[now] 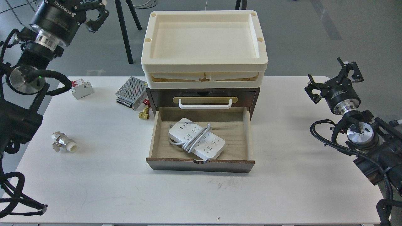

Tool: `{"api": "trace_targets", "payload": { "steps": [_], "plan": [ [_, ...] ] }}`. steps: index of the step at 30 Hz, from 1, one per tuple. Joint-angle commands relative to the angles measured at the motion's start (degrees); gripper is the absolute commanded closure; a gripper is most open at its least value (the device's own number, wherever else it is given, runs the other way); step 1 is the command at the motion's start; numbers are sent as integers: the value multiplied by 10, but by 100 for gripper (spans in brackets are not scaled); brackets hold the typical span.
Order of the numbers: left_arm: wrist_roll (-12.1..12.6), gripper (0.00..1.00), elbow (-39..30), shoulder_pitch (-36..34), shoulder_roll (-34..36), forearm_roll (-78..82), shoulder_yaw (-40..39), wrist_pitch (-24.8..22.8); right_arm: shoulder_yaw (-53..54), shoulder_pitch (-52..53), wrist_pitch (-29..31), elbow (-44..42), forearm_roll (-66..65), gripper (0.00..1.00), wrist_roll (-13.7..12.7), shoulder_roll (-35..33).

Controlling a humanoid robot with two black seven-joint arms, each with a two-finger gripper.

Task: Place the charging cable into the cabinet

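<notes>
The charging cable [197, 142], a flat white power strip with its white cord looped around the middle, lies slantwise inside the open lower drawer [201, 164] of the dark brown cabinet [251, 94]. Nothing touches it. My left gripper [83, 4] is raised high at the top left, far from the drawer, open and empty, partly cut off by the view's edge. My right gripper [333, 78] is over the table's right edge, open and empty.
Two stacked cream trays [204, 67] sit on the cabinet. A white circuit breaker [82, 89], a silver mesh power supply [132, 93] and a brass fitting [144, 113] lie left of the cabinet. A white and metal pipe fitting [63, 142] lies near the left edge.
</notes>
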Motion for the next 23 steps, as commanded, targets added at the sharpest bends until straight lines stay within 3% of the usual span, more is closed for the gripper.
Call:
{"api": "trace_targets", "payload": {
  "steps": [1,10,15,23],
  "plan": [
    [-8,0,78,41,5,-17,-14,0,5,1,-1,-1,1,0,-1,1],
    [-9,0,119,145,-5,-85,-13,0,45,-2,-1,-3,7,0,-2,0],
    [-9,0,146,150,-33,-85,-6,0,96,-11,3,-2,7,0,-1,1],
    [-10,0,153,145,-38,-86,-4,0,90,-14,6,2,6,0,1,1]
  ]
}}
